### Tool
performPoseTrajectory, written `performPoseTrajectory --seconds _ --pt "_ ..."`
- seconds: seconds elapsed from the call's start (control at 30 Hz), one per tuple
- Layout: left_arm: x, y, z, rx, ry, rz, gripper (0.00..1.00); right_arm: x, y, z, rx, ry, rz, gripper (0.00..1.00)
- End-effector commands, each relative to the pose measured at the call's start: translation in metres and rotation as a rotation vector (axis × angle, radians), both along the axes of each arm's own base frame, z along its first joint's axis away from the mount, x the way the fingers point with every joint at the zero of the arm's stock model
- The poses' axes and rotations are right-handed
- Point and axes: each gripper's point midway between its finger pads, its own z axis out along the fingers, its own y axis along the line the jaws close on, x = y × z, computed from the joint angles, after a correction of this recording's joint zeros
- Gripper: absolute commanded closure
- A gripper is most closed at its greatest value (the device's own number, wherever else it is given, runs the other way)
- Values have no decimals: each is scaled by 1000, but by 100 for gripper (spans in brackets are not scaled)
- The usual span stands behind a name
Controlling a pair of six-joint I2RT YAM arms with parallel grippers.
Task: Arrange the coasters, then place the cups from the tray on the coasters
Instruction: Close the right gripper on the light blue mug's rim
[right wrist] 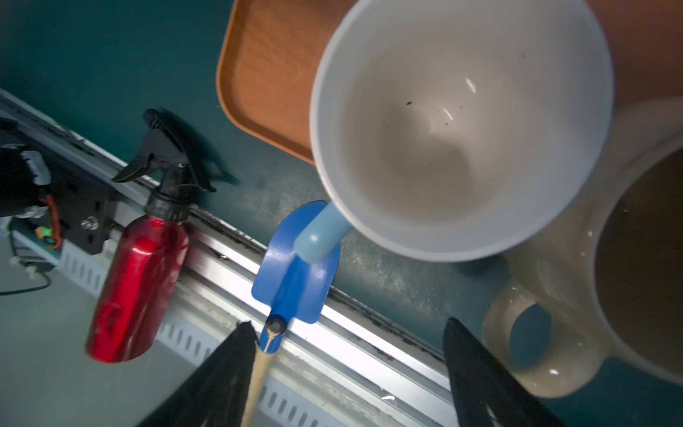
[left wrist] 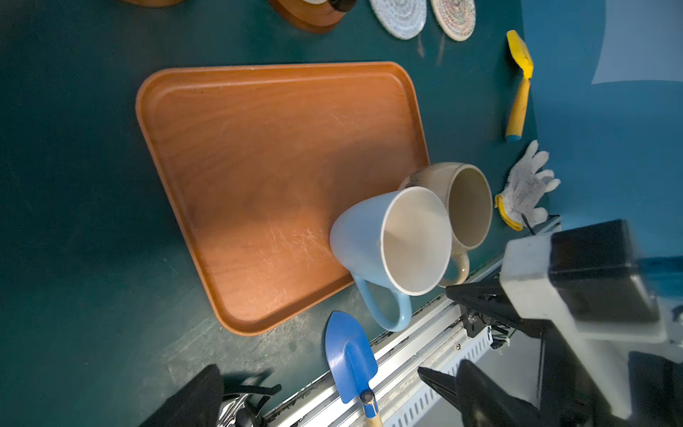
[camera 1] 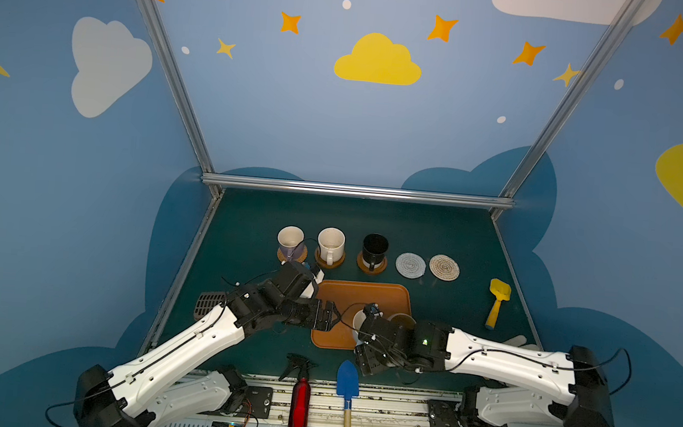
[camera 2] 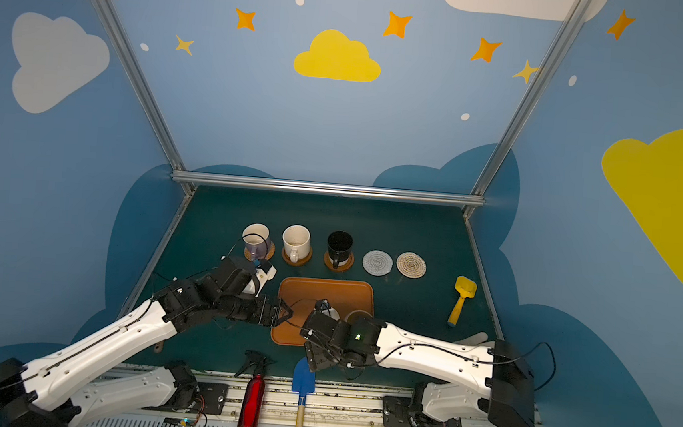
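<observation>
Wide-spread left claw over the 9 o'clock side of the tray in both top views, nothing between its fingers; right claw just past the tray's 6 o'clock rim, tipped downward, spread hard to read from above against its own black housing. Beneath that right wrist, only slivers of the light blue mug by the 6 o'clock rim and the tan mug at the 5 o'clock corner. Beyond the tray's 12 o'clock edge, a row: lilac mug on the rattan coaster, cream mug and black mug on the two brown wooden coasters, then grey-white rope coaster and beige rope coaster, both bare. Left wrist view: left claw as two dark, blurred wedges cut by the frame edge, far apart, empty between; tray whole and bare except for light blue mug and tan mug crowded together, contact between them impossible to judge; coaster row mostly cropped. Right wrist view: right claw wide, two black tips well apart, nothing gripped, blue trowel behind the gap; light blue mug close, handle toward the claw; tan mug cut off at the frame edge; only one corner of the tray visible.
</observation>
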Motion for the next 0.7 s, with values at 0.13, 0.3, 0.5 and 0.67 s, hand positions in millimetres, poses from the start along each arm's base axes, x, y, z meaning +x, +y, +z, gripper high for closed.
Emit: performPoseTrajectory --seconds 0.13,0.3,0.5,0.67 --pt "0 3 -1 -7 5 10 2 18 8 4 5 -70 -73 18" --pt "0 10 -6 22 9 28 2 22 15 -4 -5 -62 -68 20" --pt "0 9 -11 15 19 29 1 34 17 -10 -43 -78 -111 22" --pt "2 4 -12 -3 23 23 0 40 17 -12 -29 -82 -138 23"
